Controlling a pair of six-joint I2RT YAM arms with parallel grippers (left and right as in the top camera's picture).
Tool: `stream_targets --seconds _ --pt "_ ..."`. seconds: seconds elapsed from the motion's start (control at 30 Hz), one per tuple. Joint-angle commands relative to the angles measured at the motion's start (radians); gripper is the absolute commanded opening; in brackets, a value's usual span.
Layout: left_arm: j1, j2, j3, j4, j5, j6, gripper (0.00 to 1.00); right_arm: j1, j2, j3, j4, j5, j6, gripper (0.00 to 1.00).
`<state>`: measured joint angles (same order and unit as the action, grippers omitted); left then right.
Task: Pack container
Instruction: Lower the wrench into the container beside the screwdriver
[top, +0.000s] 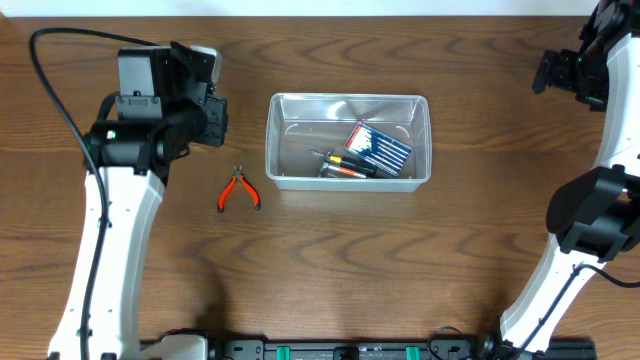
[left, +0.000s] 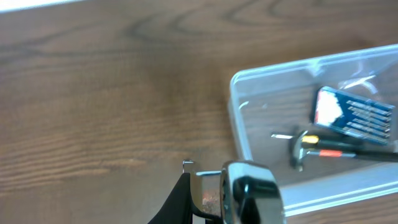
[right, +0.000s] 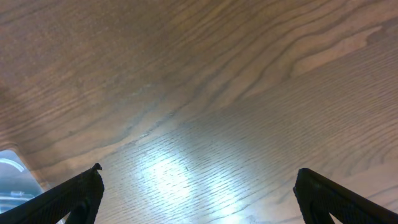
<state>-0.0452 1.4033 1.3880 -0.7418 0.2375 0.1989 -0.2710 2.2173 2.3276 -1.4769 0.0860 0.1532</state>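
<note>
The clear plastic container (top: 274, 140) stands in the middle of the table, and its rim (left: 235, 106) shows in the left wrist view. Inside lie a blue box (top: 380, 146) (left: 352, 112) and orange-and-black handled tools (top: 345, 166) (left: 323, 150). My left gripper (top: 214, 118) (left: 214, 196) hovers left of the container, shut on a shiny chrome metal piece (left: 250, 194). At the far right, away from the container, my right gripper (top: 560, 72) (right: 199, 199) stands open over bare wood with nothing between its fingers (right: 68, 198).
Orange-handled pliers (top: 238, 190) lie on the table left of the container, below my left gripper. A corner of the container (right: 11, 180) shows at the left edge of the right wrist view.
</note>
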Motion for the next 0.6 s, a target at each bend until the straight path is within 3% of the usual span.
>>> stream_targets --seconds 0.0,0.13,0.57 --pt "-0.027 -0.053 0.020 0.010 0.026 -0.026 0.06 -0.003 -0.005 -0.001 0.000 0.008 0.010 0.99" --pt "-0.076 -0.079 0.020 0.022 0.094 -0.034 0.06 -0.003 -0.005 -0.001 0.000 0.008 0.011 0.99" --pt "-0.248 -0.032 0.020 0.059 0.095 -0.056 0.06 -0.003 -0.005 -0.001 0.000 0.008 0.010 0.99"
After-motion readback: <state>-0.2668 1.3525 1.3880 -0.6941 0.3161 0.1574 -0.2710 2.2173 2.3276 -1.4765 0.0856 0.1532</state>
